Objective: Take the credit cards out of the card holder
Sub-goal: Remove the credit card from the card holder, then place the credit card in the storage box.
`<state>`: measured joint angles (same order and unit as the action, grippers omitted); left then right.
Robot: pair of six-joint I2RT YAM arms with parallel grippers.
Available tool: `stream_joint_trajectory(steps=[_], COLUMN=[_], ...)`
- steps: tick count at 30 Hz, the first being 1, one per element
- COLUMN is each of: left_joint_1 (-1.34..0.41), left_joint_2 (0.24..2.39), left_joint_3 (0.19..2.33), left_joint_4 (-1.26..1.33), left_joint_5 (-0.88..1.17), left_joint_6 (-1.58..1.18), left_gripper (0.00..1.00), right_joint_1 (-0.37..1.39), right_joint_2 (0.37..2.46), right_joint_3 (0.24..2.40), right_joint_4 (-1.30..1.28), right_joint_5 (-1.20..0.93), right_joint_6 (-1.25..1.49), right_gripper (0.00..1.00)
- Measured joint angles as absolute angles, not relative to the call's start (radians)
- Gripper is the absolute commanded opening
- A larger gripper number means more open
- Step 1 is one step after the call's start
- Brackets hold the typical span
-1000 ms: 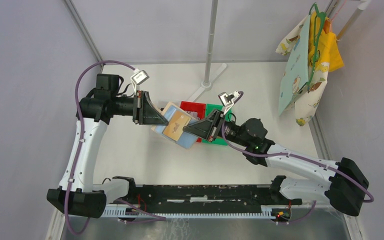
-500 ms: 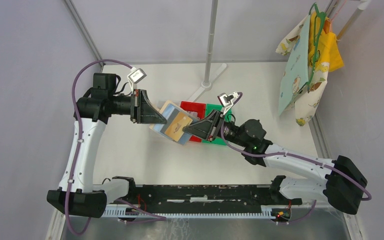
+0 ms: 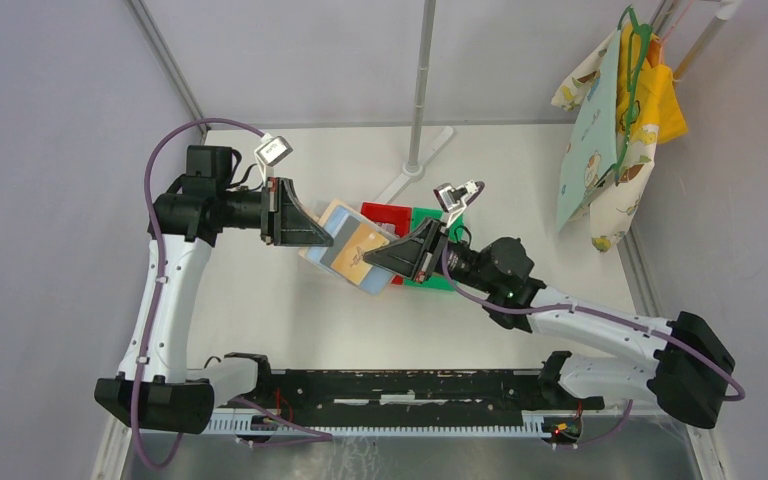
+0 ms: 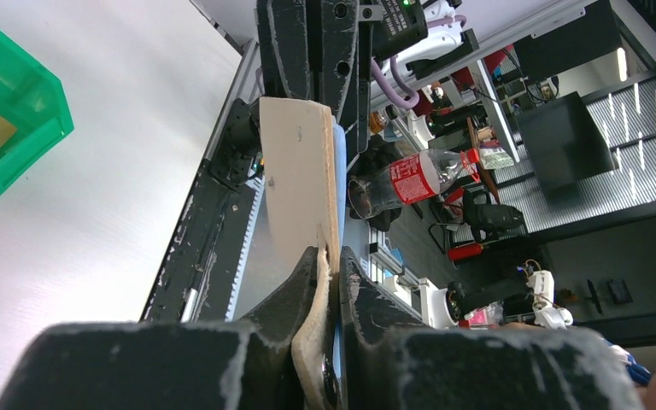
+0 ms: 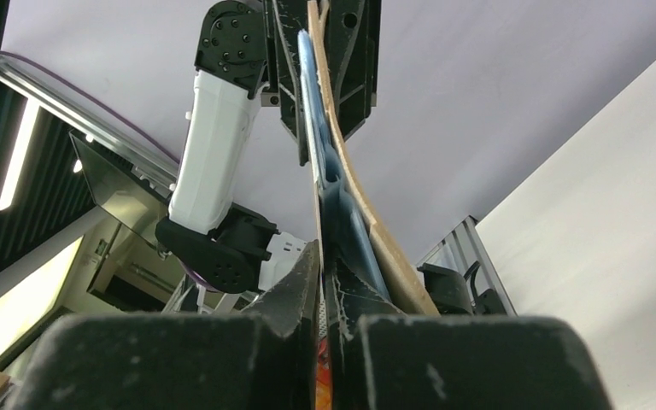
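Observation:
The tan card holder hangs in the air between both arms, its light blue inner pockets facing up. My left gripper is shut on its left edge; in the left wrist view the tan flap runs edge-on out of the left gripper. A gold credit card lies on the blue pockets. My right gripper is shut on that card's right end. In the right wrist view the card's thin edge leaves the right gripper, beside the blue pocket and tan cover.
A red bin and a green bin stand on the white table just behind the holder; the green bin also shows in the left wrist view. A pole on a flat foot rises behind them. Patterned cloth hangs at the right.
The holder and both grippers have drifted slightly left. The right jaws stayed shut on the card.

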<state>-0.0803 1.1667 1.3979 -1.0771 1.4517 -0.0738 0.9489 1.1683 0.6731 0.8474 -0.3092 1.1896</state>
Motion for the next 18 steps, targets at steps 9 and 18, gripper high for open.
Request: stream_joint_trajectory(steps=[9,18], left_joint_1=[-0.067,-0.060], left_joint_2=[1.171,1.171], left_joint_3=[1.432,1.435], left_joint_4=[-1.077,-1.077], left_joint_5=[1.465,1.477], left_joint_6=[-0.074,-0.074], left_gripper=[0.02,0.02], right_joint_1=[0.912,0.664], right_joint_2=[1.025,0.906], right_joint_3=[0.625,0.656], right_joint_4=[0.701,0.257], right_joint_5=[-0.323,-0.434], right_joint_6=[1.131,0.933], right_gripper=[0.00,0.00])
